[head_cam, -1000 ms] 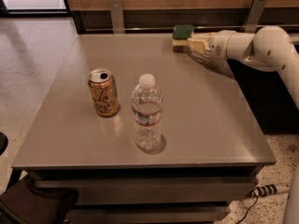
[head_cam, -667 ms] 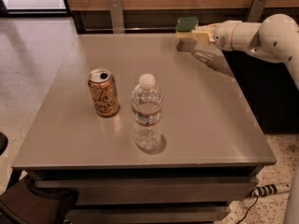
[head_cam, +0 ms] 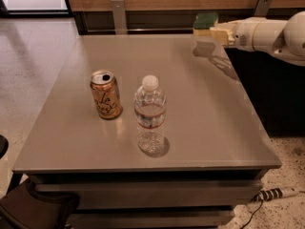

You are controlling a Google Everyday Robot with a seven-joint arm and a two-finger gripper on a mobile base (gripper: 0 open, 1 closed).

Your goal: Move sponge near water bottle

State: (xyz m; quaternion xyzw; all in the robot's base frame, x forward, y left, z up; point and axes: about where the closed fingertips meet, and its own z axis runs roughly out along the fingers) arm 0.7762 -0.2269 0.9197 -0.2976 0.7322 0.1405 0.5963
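Observation:
The water bottle (head_cam: 150, 114), clear with a white cap and a red-and-white label band, stands upright near the front middle of the grey table (head_cam: 200, 109). The sponge (head_cam: 205, 23), dark green over pale yellow, is held in the air above the table's far right corner. My gripper (head_cam: 214, 31) reaches in from the right on a white arm and is shut on the sponge. The sponge is far from the bottle, up and to the right of it.
An orange-gold drink can (head_cam: 106, 94) stands upright just left of the bottle. A wooden wall panel with metal brackets (head_cam: 119, 13) runs behind the table. A power strip (head_cam: 276, 193) lies on the floor at the lower right.
My gripper has lifted the sponge off the table's far right corner and raised it a little higher. The bottle and can have not moved.

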